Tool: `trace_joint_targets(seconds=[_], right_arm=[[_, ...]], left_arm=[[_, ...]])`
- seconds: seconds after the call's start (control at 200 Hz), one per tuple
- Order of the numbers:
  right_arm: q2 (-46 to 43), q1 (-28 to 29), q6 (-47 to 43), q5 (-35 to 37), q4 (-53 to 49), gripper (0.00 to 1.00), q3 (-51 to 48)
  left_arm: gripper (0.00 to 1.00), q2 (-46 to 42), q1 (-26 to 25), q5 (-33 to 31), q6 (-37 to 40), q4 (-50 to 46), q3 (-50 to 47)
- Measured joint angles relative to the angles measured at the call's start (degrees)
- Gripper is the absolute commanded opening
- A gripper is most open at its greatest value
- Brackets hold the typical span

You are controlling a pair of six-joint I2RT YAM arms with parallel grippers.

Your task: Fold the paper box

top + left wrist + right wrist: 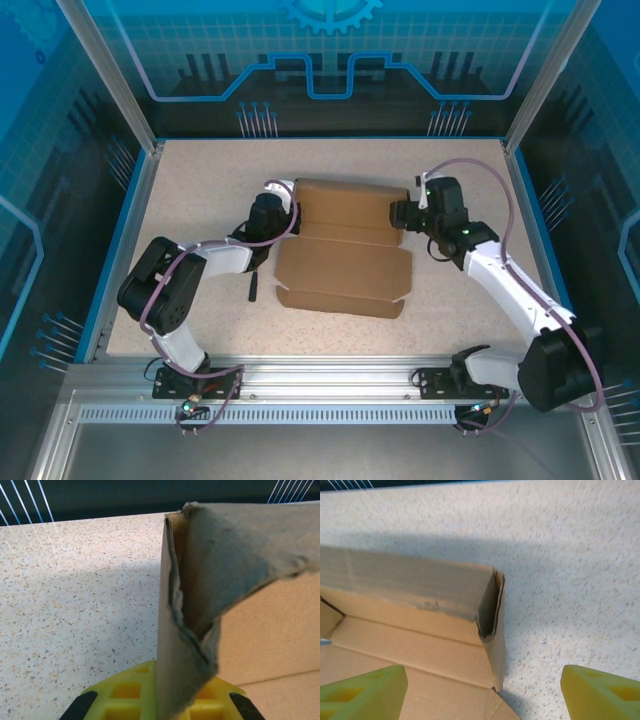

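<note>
The plain brown cardboard box blank (345, 262) lies in the middle of the speckled beige worktop (460, 300), its far wall raised. The left end effector (161, 700) is clamped on that wall's left corner. The right end effector (482, 690) gapes wide around the right corner; it should close squarely over the doubled wall.

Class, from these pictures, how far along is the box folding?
Done: on the paper box, the far wall and right end wall stand up. In hand: the left pincer clamps the left end wall; the right pincer stands open around the right corner. Left: the near panel lies flat.
</note>
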Motion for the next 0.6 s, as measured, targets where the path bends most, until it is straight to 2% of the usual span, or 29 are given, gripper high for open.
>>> trace_joint_targets(seconds=[0.13,0.24,0.455,0.6], right_arm=[[1.6,-4.9,-1.0,-5.0,-2.8,0.79,5.7],[7.0,-8.3,-1.4,-8.8,-3.7,0.76,10.8],[17.9,-9.5,-1.7,-14.4,-4.5,0.68,15.3],[19.8,-9.6,-1.2,-16.3,-3.2,0.63,13.7]], left_arm=[[0.0,0.1,-0.5,-0.1,0.4,1.3,-0.6],[0.0,0.7,-0.9,-0.1,0.9,2.3,-0.7],[0.0,1.2,-1.1,-0.1,1.5,3.0,-1.0],[0.0,1.8,-1.1,-0.5,1.7,3.5,-1.1]])
